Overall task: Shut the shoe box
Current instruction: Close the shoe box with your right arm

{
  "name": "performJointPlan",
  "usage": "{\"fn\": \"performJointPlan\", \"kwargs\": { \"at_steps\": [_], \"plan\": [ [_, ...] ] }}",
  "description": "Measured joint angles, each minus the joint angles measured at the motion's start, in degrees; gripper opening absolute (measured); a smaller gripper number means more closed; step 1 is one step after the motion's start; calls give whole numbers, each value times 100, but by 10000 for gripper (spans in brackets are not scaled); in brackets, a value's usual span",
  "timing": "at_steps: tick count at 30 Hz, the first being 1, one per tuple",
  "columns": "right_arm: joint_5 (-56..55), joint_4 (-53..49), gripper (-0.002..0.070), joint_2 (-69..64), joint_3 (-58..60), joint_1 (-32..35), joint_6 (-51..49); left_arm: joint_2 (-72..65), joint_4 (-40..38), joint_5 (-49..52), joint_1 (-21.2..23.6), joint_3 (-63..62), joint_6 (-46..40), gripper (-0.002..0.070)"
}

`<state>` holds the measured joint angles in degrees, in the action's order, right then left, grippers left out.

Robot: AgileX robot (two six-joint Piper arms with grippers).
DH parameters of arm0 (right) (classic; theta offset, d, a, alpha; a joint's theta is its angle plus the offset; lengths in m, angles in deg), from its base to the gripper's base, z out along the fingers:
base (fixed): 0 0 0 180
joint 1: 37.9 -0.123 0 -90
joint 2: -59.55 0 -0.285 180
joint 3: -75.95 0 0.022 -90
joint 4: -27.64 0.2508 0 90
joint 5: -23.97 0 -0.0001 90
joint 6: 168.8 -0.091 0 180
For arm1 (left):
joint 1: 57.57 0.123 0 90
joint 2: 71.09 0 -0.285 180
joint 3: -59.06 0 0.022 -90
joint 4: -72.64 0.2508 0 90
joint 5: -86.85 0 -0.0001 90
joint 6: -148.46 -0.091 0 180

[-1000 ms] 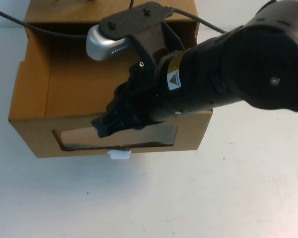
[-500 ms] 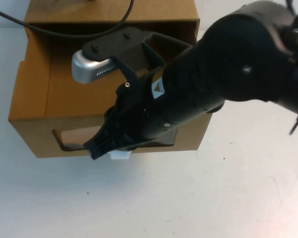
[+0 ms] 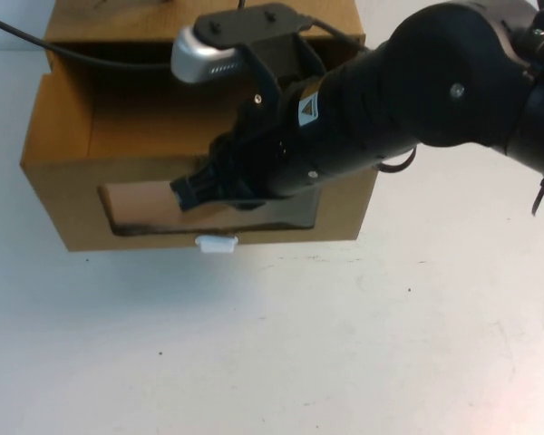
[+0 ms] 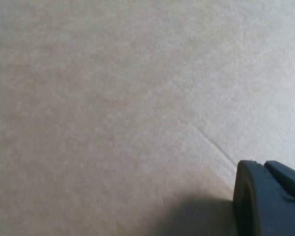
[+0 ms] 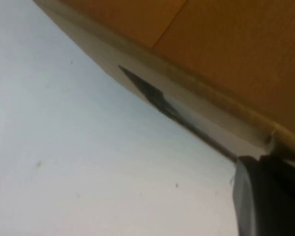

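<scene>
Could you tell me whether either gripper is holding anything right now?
Cannot be told: the right gripper sits at the shoe box front panel; the left gripper shows only plain surface.

I see even, bright light on the counter (image 3: 344, 344), a soft shadow (box-cast) toward six o'clock; both wrist views blurred.

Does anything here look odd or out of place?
Only that the box is pulled open, its drawer sticking out of the sleeve. The right tool sits at the drawer's front panel, above the white tab. The left tool is right up against brown cardboard.
</scene>
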<state>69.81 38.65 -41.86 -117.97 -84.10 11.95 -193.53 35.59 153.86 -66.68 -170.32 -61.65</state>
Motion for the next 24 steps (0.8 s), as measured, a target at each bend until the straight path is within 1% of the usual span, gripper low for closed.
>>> {"fn": "performJointPlan", "kwargs": {
  "at_steps": [8,12,18,24],
  "plan": [
    [-797,78,-11,-129,0,372,34,0,0,0,0,0,0,-2],
    [-917,256,-11,-275,-167,585,126,0,0,-10,0,0,0,-2],
    [-926,957,-11,-692,-707,880,693,0,0,-35,0,0,0,-2],
    [-980,1225,-11,-1157,-1145,1095,854,-7,0,-35,0,0,0,-2]
  ]
}}
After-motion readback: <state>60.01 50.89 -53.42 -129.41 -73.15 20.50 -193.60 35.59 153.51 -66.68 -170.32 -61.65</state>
